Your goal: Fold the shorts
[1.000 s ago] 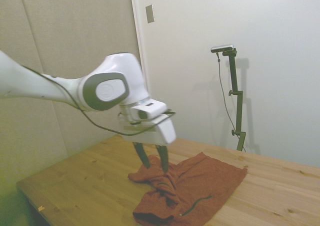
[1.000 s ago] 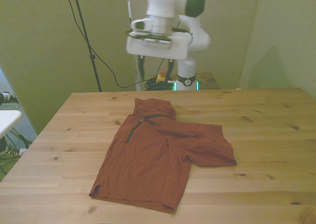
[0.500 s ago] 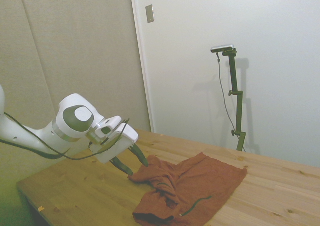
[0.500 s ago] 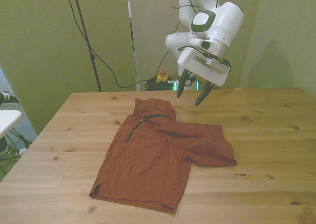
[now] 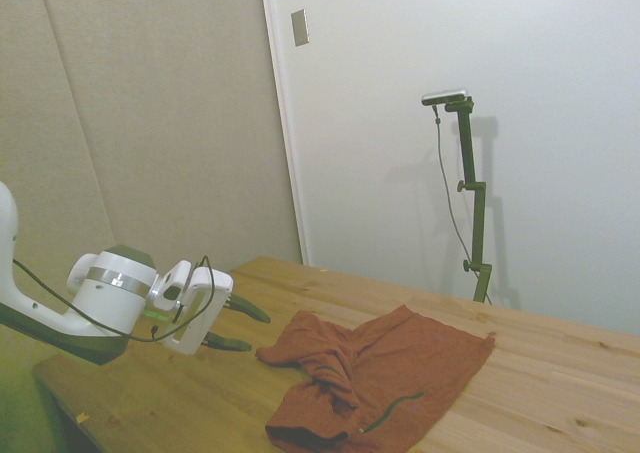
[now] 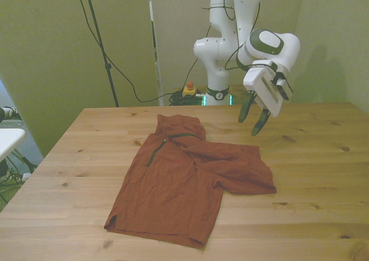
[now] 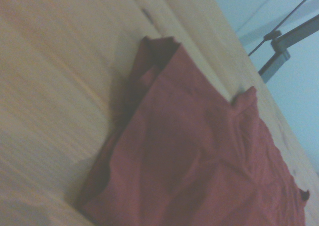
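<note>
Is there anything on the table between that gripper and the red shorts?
No. In the front view only bare wooden table lies between the open gripper and the shorts.

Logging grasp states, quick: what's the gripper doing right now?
Gripper: open, empty, in the air beside the shorts, not touching them.
</note>
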Controlling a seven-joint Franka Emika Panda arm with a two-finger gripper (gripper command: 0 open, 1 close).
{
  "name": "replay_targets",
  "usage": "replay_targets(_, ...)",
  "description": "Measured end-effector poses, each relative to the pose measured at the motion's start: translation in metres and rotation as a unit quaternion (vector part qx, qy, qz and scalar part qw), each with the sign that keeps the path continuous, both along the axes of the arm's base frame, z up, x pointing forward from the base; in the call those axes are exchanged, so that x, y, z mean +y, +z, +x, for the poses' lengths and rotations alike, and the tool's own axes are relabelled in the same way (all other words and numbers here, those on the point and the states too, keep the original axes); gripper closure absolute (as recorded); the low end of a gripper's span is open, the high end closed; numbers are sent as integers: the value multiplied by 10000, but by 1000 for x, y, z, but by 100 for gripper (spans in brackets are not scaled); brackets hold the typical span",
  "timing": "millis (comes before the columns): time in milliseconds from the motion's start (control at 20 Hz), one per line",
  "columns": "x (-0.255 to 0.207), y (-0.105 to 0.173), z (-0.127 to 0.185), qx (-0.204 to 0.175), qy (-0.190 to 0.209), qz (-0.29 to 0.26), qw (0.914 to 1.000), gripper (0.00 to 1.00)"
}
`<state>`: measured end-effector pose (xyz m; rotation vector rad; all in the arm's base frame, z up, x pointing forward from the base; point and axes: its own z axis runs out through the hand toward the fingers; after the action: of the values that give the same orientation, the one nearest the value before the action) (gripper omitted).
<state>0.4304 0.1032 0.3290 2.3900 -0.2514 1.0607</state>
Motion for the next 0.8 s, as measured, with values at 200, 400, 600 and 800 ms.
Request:
replay_targets(200, 0, -17, -1, 199, 21, 9, 9998, 0)
replay_targets(400, -4, -16, 0, 188, 48, -15, 9998, 0)
replay_targets(600, -13, -15, 13, 173, -78, 62, 9998, 0)
replay_targets(800, -32, -9, 37, 219, -323, 335, 9987, 0)
